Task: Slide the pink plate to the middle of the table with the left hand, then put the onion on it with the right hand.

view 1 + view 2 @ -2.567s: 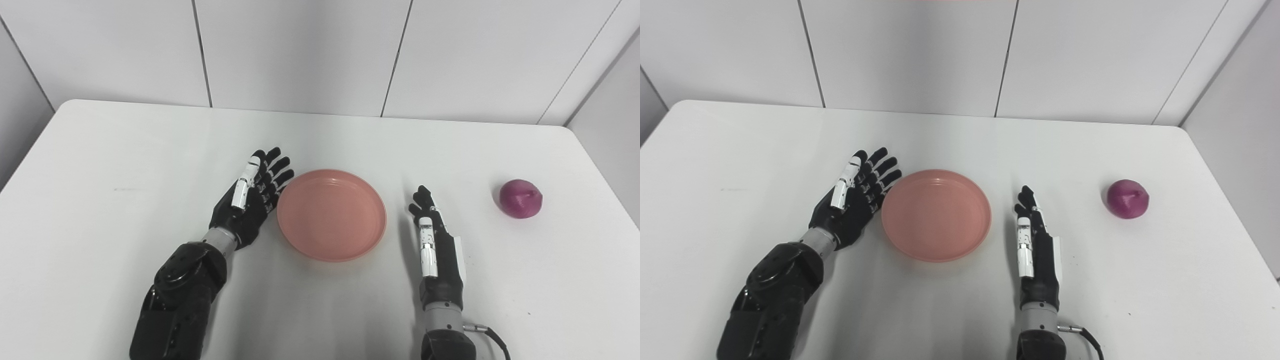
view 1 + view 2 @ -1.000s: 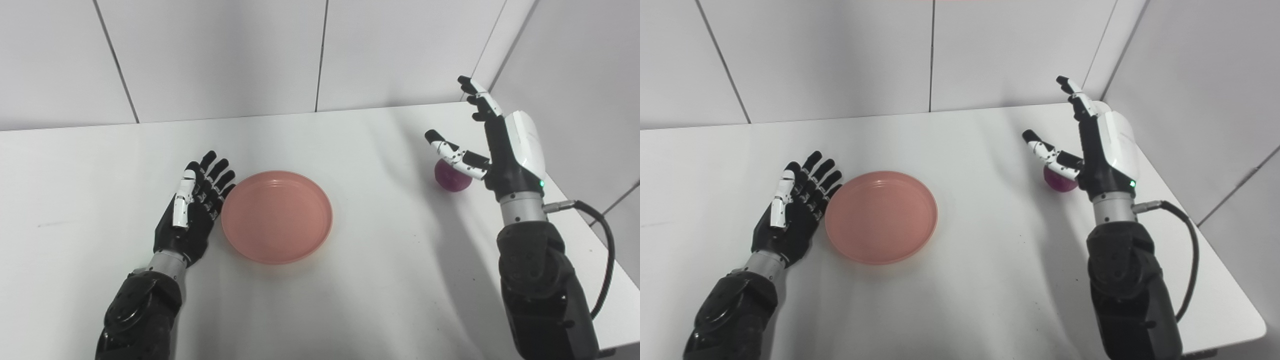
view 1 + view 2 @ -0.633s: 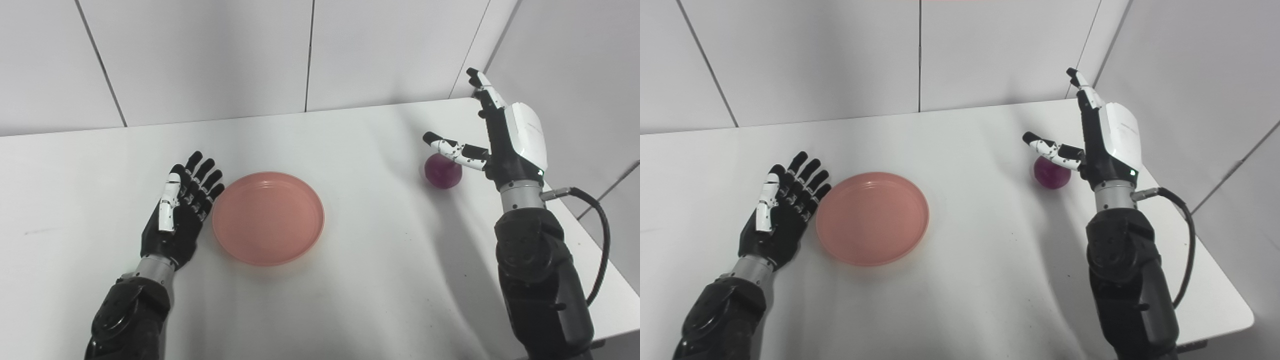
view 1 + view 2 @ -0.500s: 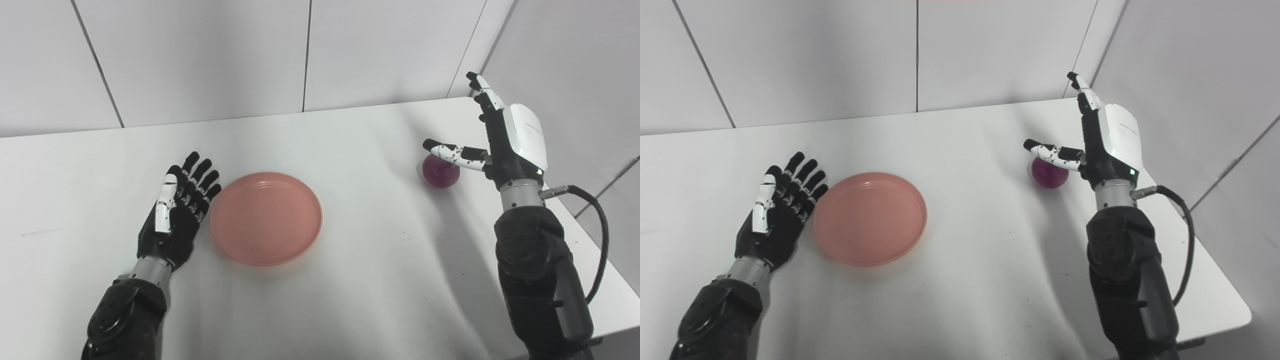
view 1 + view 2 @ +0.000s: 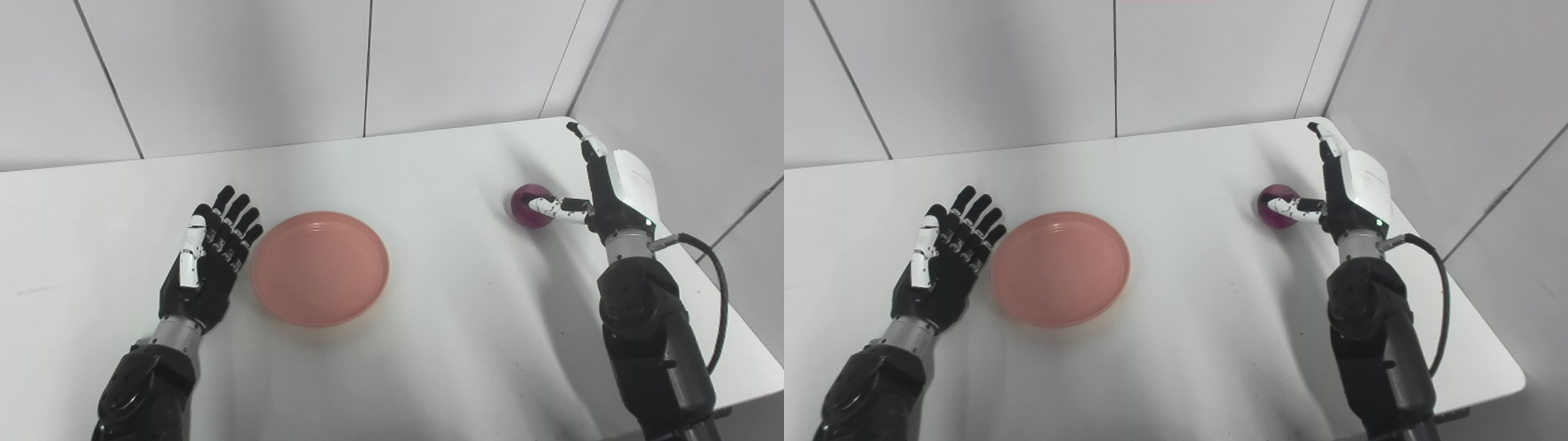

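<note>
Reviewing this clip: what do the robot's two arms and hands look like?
Both arms are glossy black with grey metal wrist cuffs. The left hand is black with one white-segmented digit. The right hand has a white back shell, black-tipped fingers with white segments, a small green light near the wrist, and a black cable looping from the wrist.

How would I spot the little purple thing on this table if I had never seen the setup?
Start at the white table and follow it to its far right corner, where the two walls meet. There the right hand, open, reaches toward the onion, its thumb lying across the onion's front. It is the only round, dark purple thing; the other item, the pink plate, is flat and sits beside the left hand.
</note>
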`<act>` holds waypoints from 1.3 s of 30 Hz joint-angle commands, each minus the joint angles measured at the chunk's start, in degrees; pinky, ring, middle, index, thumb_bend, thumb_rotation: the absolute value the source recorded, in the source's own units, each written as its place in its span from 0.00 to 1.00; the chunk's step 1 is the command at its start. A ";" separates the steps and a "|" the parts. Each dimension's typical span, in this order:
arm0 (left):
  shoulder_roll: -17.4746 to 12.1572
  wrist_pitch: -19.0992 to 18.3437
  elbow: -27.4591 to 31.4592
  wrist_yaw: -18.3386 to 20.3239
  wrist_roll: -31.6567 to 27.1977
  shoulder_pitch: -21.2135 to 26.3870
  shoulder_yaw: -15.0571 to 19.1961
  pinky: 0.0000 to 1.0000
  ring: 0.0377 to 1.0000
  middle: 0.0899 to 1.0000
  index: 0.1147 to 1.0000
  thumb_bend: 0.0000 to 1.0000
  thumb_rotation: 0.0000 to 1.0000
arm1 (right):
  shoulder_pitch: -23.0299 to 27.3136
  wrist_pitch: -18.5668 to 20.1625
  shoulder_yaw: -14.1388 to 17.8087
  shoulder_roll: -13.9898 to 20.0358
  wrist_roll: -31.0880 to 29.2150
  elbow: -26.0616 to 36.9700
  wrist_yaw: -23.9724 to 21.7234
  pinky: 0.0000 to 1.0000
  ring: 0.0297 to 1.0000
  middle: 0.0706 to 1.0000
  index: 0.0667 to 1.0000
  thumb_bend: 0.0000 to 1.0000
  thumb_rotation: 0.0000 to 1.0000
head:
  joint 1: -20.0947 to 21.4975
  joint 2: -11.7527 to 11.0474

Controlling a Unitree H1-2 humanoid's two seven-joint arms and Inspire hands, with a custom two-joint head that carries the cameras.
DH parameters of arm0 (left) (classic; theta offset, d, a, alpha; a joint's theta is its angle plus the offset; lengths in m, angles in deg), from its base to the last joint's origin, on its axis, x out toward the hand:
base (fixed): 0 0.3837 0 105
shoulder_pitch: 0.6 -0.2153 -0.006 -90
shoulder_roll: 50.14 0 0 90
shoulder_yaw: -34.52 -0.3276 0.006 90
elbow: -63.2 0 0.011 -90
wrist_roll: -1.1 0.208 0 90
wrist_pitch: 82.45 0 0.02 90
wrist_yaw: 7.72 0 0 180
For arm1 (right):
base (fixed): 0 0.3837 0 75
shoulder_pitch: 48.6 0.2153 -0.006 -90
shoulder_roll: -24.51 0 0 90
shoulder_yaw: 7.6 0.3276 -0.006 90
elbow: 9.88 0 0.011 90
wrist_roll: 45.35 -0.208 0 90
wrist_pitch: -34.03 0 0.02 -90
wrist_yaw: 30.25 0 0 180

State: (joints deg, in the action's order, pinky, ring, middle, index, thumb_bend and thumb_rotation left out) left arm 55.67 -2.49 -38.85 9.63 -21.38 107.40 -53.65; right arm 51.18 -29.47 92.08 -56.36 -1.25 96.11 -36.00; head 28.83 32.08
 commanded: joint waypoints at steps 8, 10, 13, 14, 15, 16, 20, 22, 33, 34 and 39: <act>-0.55 -1.85 -1.39 -0.39 -0.21 -1.44 0.65 0.95 0.95 0.96 0.96 0.47 1.00 | 1.37 -0.60 -0.56 2.29 -0.81 -4.05 1.57 0.76 0.88 0.92 0.95 1.00 0.38 | 0.24 -0.25; -0.51 -1.90 -1.47 -0.41 -0.45 -1.42 0.73 0.95 0.95 0.96 0.96 0.47 1.00 | 1.54 -0.03 -0.79 2.30 -0.67 -4.46 1.14 0.76 0.88 0.92 0.95 1.00 0.38 | 0.25 -0.30; -0.65 -1.79 -1.54 -0.34 -0.63 -1.48 0.62 0.96 0.95 0.96 0.96 0.47 1.00 | 1.64 -0.83 -1.00 2.31 -1.25 -5.82 1.95 0.76 0.87 0.91 0.94 1.00 0.39 | 0.32 -0.38; -0.67 -1.86 -1.47 -0.43 -0.61 -1.52 0.58 0.95 0.95 0.96 0.96 0.47 1.00 | 1.68 -1.27 -1.00 2.30 -1.55 -6.32 2.38 0.76 0.87 0.91 0.94 1.00 0.38 | 0.32 -0.38; -0.67 -1.91 -1.40 -0.48 -0.63 -1.54 0.55 0.95 0.95 0.96 0.96 0.47 1.00 | 1.72 -1.73 -0.94 2.28 -1.96 -6.81 2.75 0.76 0.87 0.91 0.93 1.00 0.38 | 0.32 -0.38; -0.68 -1.89 -1.34 -0.48 -0.62 -1.58 0.51 0.95 0.95 0.96 0.96 0.47 1.00 | 1.77 -2.02 -0.93 2.30 -2.41 -7.28 3.03 0.76 0.87 0.91 0.93 1.00 0.38 | 0.32 -0.38; -0.70 -1.98 -1.40 -0.19 -0.99 -1.58 0.54 0.95 0.95 0.96 0.96 0.47 1.00 | 2.27 -2.63 -1.29 2.70 -3.83 -9.25 4.05 0.76 0.86 0.91 0.93 1.00 0.37 | 0.32 -0.38; -0.73 -1.93 -1.61 0.07 -1.23 -1.51 0.59 0.96 0.95 0.96 0.96 0.47 1.00 | 2.45 -2.99 -1.53 2.88 -4.30 -10.00 4.65 0.76 0.86 0.91 0.92 1.00 0.37 | 0.39 -0.61; -0.63 -1.99 -1.71 -0.11 -0.89 -1.49 0.47 0.96 0.95 0.97 0.96 0.48 1.00 | 4.84 -2.93 -4.15 5.06 -5.21 -14.65 5.44 0.75 0.84 0.88 0.88 1.00 0.36 | 0.23 -0.82; -0.65 -1.91 -1.76 -0.05 -0.87 -1.48 0.44 0.96 0.95 0.97 0.96 0.48 1.00 | 5.02 -3.00 -4.25 5.20 -5.37 -15.00 5.49 0.75 0.84 0.88 0.88 1.00 0.36 | 0.23 -0.82; -0.47 -1.79 -1.94 -0.12 -0.91 -1.46 0.65 0.95 0.95 0.96 0.96 0.48 1.00 | 5.77 -2.35 -4.84 5.65 -6.08 -15.59 5.07 0.74 0.83 0.87 0.88 0.99 0.35 | 0.26 -0.84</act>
State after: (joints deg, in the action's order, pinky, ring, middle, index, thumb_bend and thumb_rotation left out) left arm 55.54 -2.50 -39.03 10.19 -22.58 107.26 -53.21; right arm 54.58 -30.46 87.04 -52.40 -6.98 80.08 -31.90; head 29.09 31.20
